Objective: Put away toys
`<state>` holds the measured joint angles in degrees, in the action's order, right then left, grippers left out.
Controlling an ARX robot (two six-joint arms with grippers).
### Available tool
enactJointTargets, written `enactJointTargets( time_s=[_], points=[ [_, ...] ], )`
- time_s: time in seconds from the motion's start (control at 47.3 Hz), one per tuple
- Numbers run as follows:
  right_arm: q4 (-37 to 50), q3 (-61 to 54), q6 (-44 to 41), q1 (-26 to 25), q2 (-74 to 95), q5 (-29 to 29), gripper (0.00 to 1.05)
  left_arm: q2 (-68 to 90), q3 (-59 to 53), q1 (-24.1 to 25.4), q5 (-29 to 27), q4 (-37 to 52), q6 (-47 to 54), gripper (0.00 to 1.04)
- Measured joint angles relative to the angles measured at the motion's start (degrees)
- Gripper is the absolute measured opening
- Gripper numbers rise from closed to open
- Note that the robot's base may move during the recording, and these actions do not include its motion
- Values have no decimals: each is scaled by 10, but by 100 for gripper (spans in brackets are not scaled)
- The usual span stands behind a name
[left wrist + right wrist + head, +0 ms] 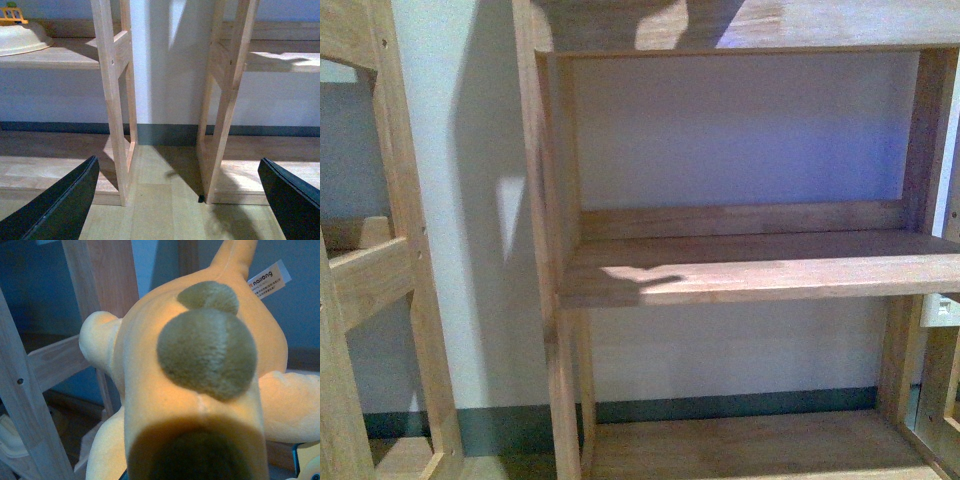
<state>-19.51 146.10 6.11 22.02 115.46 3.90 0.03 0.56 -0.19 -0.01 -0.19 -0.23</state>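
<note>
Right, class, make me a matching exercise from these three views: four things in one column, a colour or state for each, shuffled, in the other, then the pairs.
Things:
1. plush toy
2. left gripper
3. bowl
4. middle shelf

Colour or state:
A. cream, resting on a shelf
B. bare wood with a patch of light
C. orange-yellow with olive-brown spots and a fabric tag
D. dark fingers spread wide, nothing between them

Pairs: 1-C, 2-D, 3-A, 4-B
</note>
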Motion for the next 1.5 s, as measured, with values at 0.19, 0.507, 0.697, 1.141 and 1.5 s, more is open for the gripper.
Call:
enactJointTargets(
  time_s=[0.19, 0.507, 0.697, 1.141, 1.5],
  points=[
    [-38, 92, 29, -4, 66, 7, 7, 0, 0, 0, 0, 0, 0, 99],
    [1, 172, 73, -26, 120, 32, 7, 0, 0, 0, 0, 0, 0, 99],
    [88, 124, 96, -35, 116, 40, 7, 0, 0, 0, 0, 0, 0, 99],
    [151, -30, 127, -32, 51, 65, 7, 0, 0, 0, 0, 0, 0, 99],
    [154, -48, 153, -34, 43, 60, 7, 0, 0, 0, 0, 0, 0, 99]
  ],
)
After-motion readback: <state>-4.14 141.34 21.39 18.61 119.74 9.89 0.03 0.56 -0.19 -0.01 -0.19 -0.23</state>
